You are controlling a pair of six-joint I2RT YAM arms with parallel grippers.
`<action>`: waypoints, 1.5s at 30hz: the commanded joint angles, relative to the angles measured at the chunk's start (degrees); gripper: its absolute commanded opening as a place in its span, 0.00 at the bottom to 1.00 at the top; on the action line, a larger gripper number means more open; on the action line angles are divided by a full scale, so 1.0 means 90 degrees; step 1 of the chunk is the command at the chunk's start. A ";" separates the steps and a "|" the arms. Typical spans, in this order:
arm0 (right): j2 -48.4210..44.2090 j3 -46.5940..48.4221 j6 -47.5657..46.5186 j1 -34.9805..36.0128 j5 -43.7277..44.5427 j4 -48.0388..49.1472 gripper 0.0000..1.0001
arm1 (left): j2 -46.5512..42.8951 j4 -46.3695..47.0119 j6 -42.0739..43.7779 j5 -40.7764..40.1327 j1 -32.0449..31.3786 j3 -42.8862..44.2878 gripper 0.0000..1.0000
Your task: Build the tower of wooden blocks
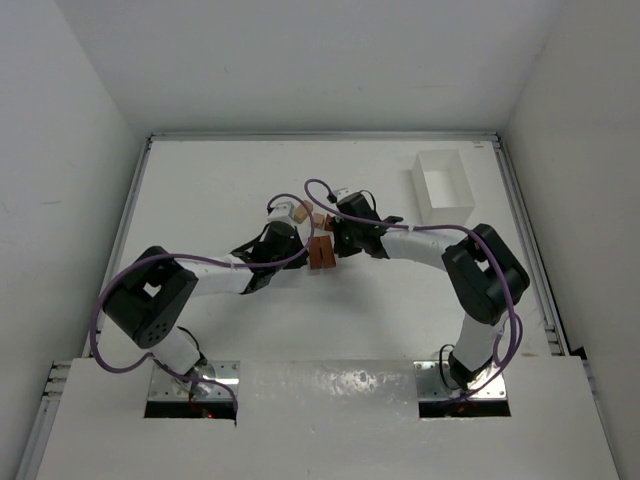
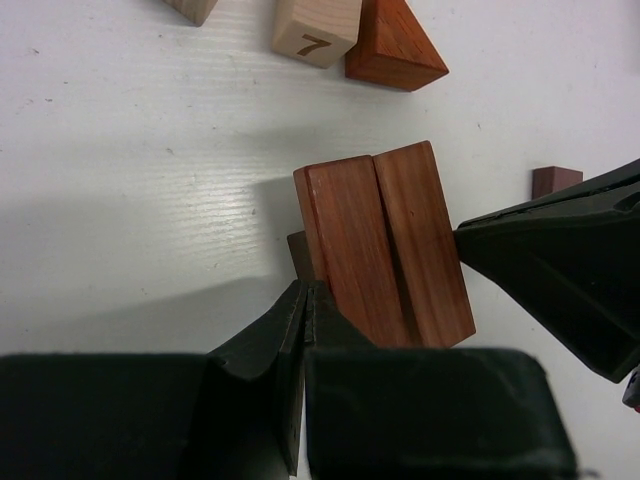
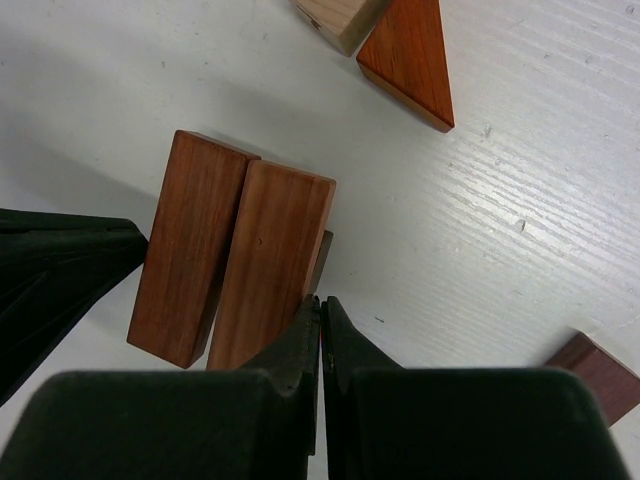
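Two reddish-brown bars [image 2: 385, 240] lie side by side on a darker block at the table's middle [image 1: 320, 252]; they also show in the right wrist view [image 3: 235, 260]. My left gripper [image 2: 308, 290] is shut and empty, its tip against the left side of the pair. My right gripper [image 3: 320, 305] is shut and empty, its tip against the opposite side. Each gripper shows in the other's view as a dark wedge: the right one [image 2: 480, 240] and the left one [image 3: 70, 265]. From above, the left gripper [image 1: 300, 245] and right gripper [image 1: 338, 243] flank the bars.
Just beyond the bars lie a pale cube marked 7 [image 2: 315, 30], a reddish triangular block [image 2: 395, 50] and another pale block [image 2: 195, 8]. A small dark brown block [image 2: 555, 180] lies to the side. A white plastic box [image 1: 445, 185] stands at the back right.
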 commanded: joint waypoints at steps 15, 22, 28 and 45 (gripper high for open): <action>-0.0133 -0.0213 0.0372 -0.0006 -0.0218 0.0472 0.00 | -0.0014 0.0402 0.0072 0.0044 -0.0075 0.0177 0.00; -0.0163 -0.0243 0.0392 -0.0006 -0.0111 0.0472 0.00 | -0.0013 0.0363 0.0101 0.0015 -0.0065 0.0236 0.00; -0.0416 0.0040 0.0031 -0.0065 0.0494 0.0082 0.00 | -0.0491 -0.0047 0.0345 -0.0638 -0.0065 0.0372 0.00; 0.1435 0.3378 -0.2633 -0.0329 -0.1017 -0.0894 0.38 | -0.5187 -0.1404 0.0267 -0.2309 -0.0055 -0.0984 0.00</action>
